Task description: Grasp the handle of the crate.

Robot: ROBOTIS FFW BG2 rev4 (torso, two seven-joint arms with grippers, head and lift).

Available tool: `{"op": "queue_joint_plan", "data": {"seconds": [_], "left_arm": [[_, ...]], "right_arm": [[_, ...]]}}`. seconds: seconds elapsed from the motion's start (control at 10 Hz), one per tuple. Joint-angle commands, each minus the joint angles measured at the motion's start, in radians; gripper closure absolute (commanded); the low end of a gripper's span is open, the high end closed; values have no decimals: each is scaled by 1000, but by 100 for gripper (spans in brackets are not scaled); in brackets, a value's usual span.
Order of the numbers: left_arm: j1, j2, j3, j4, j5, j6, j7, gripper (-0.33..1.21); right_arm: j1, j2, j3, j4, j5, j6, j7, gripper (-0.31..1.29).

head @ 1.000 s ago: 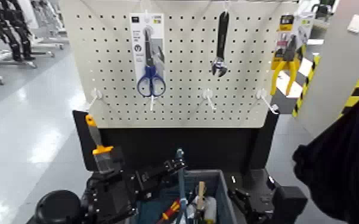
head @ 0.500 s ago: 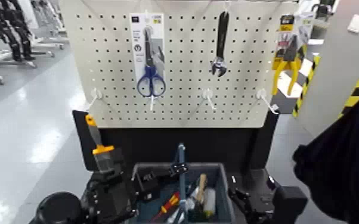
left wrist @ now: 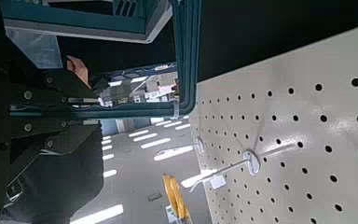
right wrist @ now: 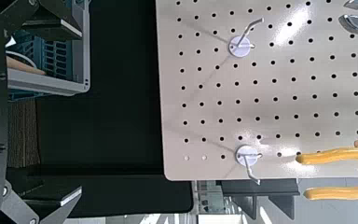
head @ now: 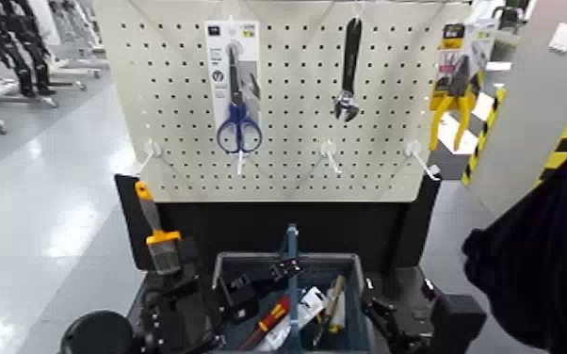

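The grey-blue latticed crate (head: 250, 257) sits low in the middle of the head view, below the pegboard. Its thin handle (head: 292, 243) stands upright over the crate's middle. My left gripper (head: 283, 271) reaches in from the left and is shut on the handle just above the rim. In the left wrist view the handle (left wrist: 186, 65) is a teal strip running down from the crate (left wrist: 84, 17), right beside my dark fingers (left wrist: 70, 89). My right gripper (head: 391, 315) waits open at the crate's right side, apart from it; the crate (right wrist: 47, 65) shows between its fingers.
A white pegboard (head: 278, 141) stands behind, carrying a blue scissors pack (head: 234, 85), a wrench (head: 348, 71), yellow pliers (head: 452, 94) and bare white hooks (head: 327, 155). An orange-and-black tool (head: 158, 235) stands left of the crate. A red screwdriver (head: 270, 320) and other tools lie inside. A dark cloth mass (head: 542, 264) fills the right.
My left gripper has shut on the handle. The crate and handle have risen in the head view, and the tools inside have shifted. The right arm has stayed put.
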Motion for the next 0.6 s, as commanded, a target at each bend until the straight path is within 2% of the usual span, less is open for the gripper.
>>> {"op": "queue_joint_plan", "data": {"seconds": [0.1,0.3,0.6], "left_arm": [[59,-10,16,-79,38,-11,14,118],[139,-8,56,-174,93,-1,74,118],[205,10,51,-263,176,2,120,118]], "right_arm": [[0,1,-4,0,2,2,0,14],[2,1,-7,0,3,4,0,14],[-3,0,-7,0,6,7,0,14]]}}
